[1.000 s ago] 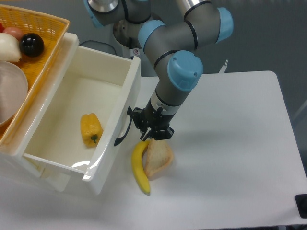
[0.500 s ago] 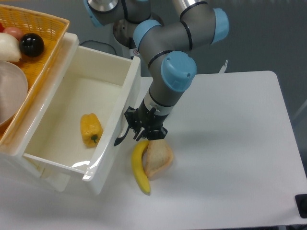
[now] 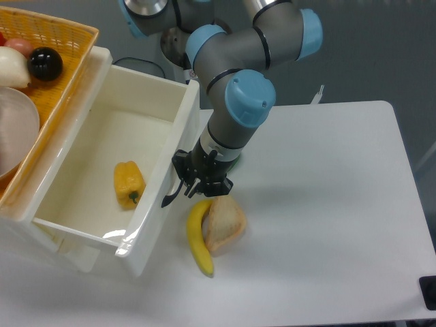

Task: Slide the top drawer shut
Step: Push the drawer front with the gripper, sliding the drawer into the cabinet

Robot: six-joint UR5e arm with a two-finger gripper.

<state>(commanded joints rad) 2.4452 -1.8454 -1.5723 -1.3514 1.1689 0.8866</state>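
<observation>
The top drawer (image 3: pixel 167 170) is a deep glossy cream-white box, pulled far out of its cabinet toward the right. A yellow bell pepper (image 3: pixel 128 182) lies on its floor. The black arched handle (image 3: pixel 174 191) sits on the drawer's front face. My gripper (image 3: pixel 194 193) hangs right next to that front, beside the handle. Its black fingers point down and seem close together; whether they touch the handle or the front is unclear.
A yellow banana (image 3: pixel 198 240) and a piece of bread (image 3: pixel 224 225) lie on the white table (image 3: pixel 327 204) just below the gripper. An orange woven basket (image 3: pixel 41 48) with a black ball (image 3: pixel 45 63) and other items sits on the cabinet top at left.
The arm has moved left, bringing the gripper from above the bread to the drawer's front. The drawer has hardly shifted.
</observation>
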